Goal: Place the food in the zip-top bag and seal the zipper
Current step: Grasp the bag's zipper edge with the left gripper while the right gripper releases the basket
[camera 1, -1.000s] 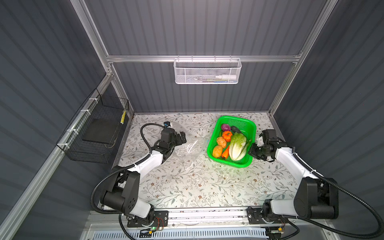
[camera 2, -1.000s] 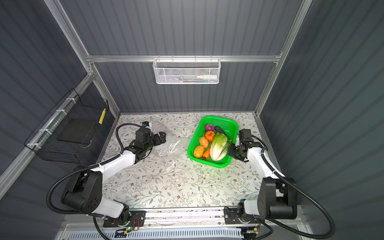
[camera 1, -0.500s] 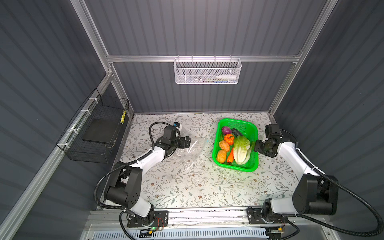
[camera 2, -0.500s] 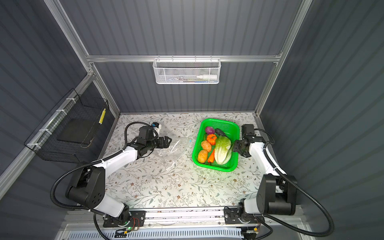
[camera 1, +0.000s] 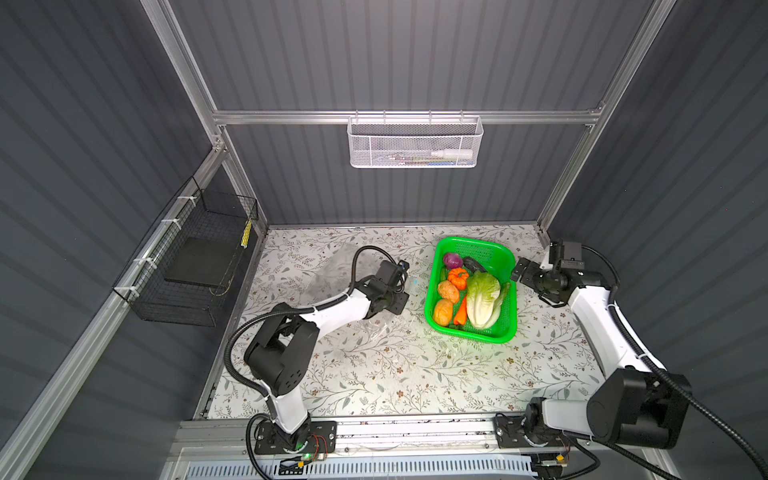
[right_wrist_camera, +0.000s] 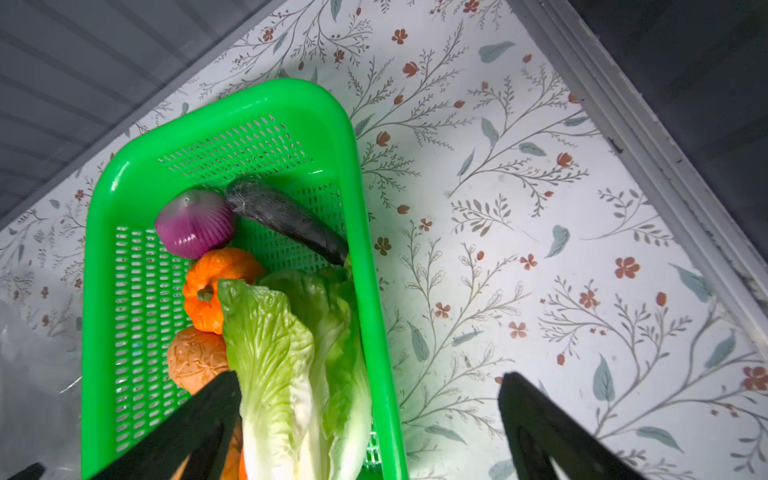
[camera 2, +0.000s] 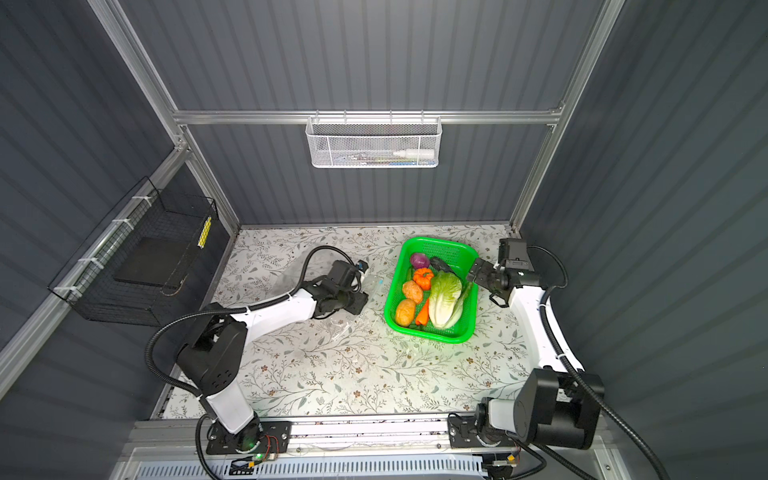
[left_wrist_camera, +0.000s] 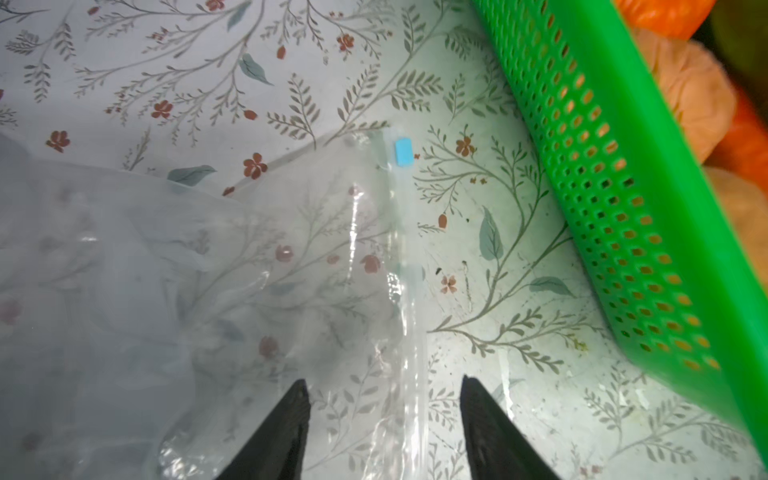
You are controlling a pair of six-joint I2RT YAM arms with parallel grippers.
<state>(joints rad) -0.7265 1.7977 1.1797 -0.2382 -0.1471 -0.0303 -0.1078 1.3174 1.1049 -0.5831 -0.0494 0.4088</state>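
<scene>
Zip-top bag (left_wrist_camera: 166, 270), zipper (left_wrist_camera: 410, 332) edge betw. tips of parted L gripper (left_wrist_camera: 383, 378), ungripped, food (right_wrist_camera: 282, 332) in green basket (right_wrist_camera: 97, 291), R gripper (right_wrist_camera: 370, 374) spread wide at rim

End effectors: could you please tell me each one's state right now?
Left end effector: open, straddling the zip-top bag mouth edge.
Right end effector: open, empty, at the green basket rim.

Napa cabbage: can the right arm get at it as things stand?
Probably yes. The jaws of the right arm stand open at the right-hand rim of the green basket, and the napa cabbage lies uncovered against that side. Only the rim needs clearing.
</scene>
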